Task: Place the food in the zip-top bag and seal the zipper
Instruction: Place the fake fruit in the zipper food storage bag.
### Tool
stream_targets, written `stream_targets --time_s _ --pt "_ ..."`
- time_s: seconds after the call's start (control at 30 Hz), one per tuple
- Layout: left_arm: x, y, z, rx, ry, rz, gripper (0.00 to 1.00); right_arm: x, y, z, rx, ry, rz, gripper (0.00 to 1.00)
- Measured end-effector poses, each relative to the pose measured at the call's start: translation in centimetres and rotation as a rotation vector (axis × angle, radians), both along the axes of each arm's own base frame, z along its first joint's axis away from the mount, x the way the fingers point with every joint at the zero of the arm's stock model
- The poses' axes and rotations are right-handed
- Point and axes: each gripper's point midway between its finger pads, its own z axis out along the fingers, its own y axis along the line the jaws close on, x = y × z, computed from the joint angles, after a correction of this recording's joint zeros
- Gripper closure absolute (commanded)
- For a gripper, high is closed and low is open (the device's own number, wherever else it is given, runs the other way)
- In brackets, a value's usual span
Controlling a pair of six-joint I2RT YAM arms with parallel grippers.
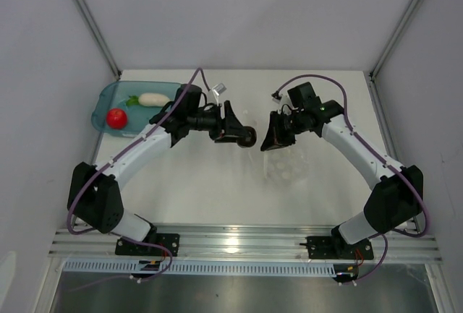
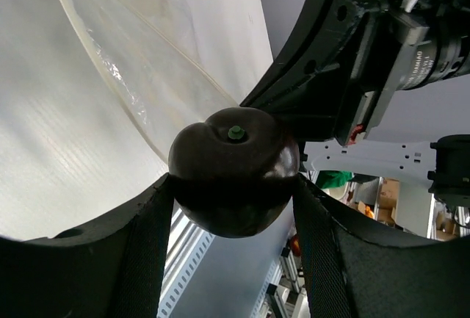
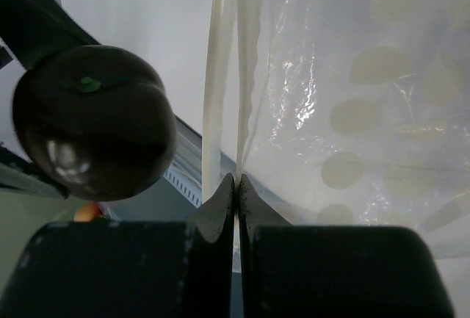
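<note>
Tray, far left: I see the red tomato (image 1: 116, 117) and the white radish (image 1: 152, 99) lying in the teal tray (image 1: 101, 103).
Left claw (image 1: 244, 137): it pinches the dark round piece (image 2: 235, 171) between its two fingers, just beside the bag.
Right claw (image 3: 235, 192): pressed together on the edge of the zip-top bag (image 3: 352, 112).
Bag position: right of middle on the worktop (image 1: 217, 190), well apart from the tray.

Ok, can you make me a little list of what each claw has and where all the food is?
Left claw: holding the dark toy fruit
Right claw: pinched shut on the edge of the clear bag
Red tomato: in the teal tray
White radish: in the teal tray, beside the tomato
Inside bag: no food seen
</note>
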Motion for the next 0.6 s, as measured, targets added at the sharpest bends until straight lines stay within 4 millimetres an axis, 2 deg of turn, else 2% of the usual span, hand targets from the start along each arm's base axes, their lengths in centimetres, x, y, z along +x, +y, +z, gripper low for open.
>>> stream_targets --time_s 0.3,0.6 --pt "-0.5 -1.0 -1.9 0.024 0.073 -0.040 0.99 0.5 0.9 3.3 0.069 -0.028 0.009 1.00" --pt "-0.6 -1.3 -3.4 0.081 0.160 -0.046 0.99 0.2 1.7 4.2 0.105 -0.017 0.034 1.00"
